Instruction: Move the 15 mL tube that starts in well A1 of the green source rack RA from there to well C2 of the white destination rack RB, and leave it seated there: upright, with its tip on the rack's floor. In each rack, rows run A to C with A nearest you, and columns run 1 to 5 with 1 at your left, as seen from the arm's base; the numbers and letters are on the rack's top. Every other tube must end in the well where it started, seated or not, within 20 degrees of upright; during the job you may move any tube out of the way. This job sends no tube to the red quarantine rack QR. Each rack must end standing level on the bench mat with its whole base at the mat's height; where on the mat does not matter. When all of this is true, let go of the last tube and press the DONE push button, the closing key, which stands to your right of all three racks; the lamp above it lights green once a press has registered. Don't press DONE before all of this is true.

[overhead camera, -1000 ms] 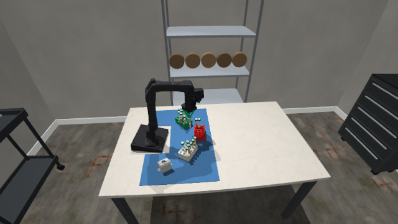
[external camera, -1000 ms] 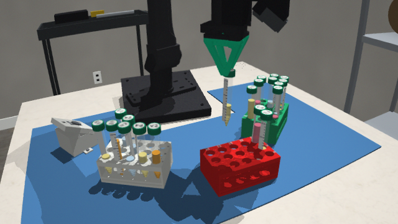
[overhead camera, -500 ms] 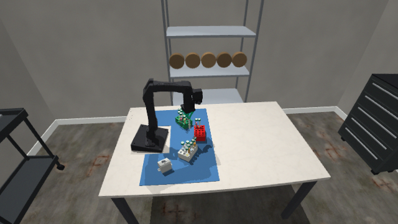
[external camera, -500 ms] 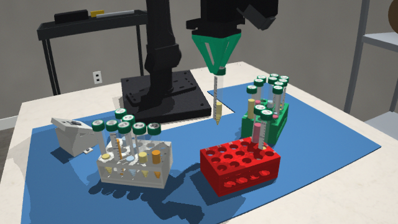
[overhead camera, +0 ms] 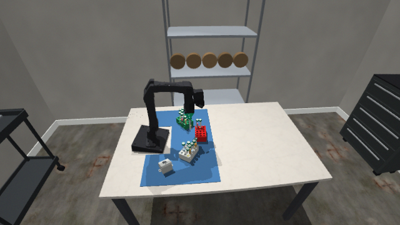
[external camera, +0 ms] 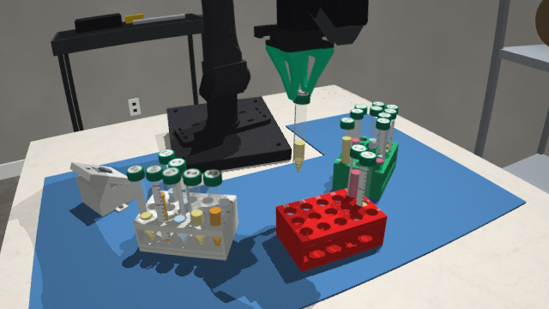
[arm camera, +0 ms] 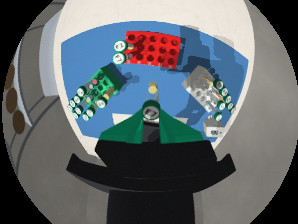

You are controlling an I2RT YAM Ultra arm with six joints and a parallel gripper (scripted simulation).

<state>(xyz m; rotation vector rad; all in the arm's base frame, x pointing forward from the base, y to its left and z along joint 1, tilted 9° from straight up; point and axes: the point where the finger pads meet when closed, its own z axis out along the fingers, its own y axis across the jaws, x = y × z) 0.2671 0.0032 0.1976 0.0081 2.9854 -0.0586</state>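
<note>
the white rack [external camera: 227, 210] is the landmark here, taken from the exterior view. to its left, just beside it and near the left edge of the blue mat [external camera: 429, 202], sits the white button box [external camera: 92, 189], with a small strip of mat showing between the two. the white rack itself holds a cluster of green-capped tubes [external camera: 171, 176] toward its left and front wells; several wells toward its right and rear corner show as open holes. right of the white rack, apart from it with a band of bare mat between, stands the red rack [external camera: 339, 240], holding two capped tubes [external camera: 354, 182] at its far right side, one of them pink-filled, the other holes open. above and behind that gap, well clear of the white rack's caps, the gripper [external camera: 300, 95] hangs with its green fingers [external camera: 288, 73] pinching the green cap of the 15 ml tube [external camera: 298, 146]; the tube hangs upright in the air, its yellow tip over the notched mat edge beside the black base plate [external camera: 274, 146], touching no rack. farthest right of the white rack, behind the red rack and close to it, stands the green rack [external camera: 382, 173], crowded with capped tubes. beyond it the mat runs on bare to its right edge, with white table top [external camera: 472, 257] past that.
</note>
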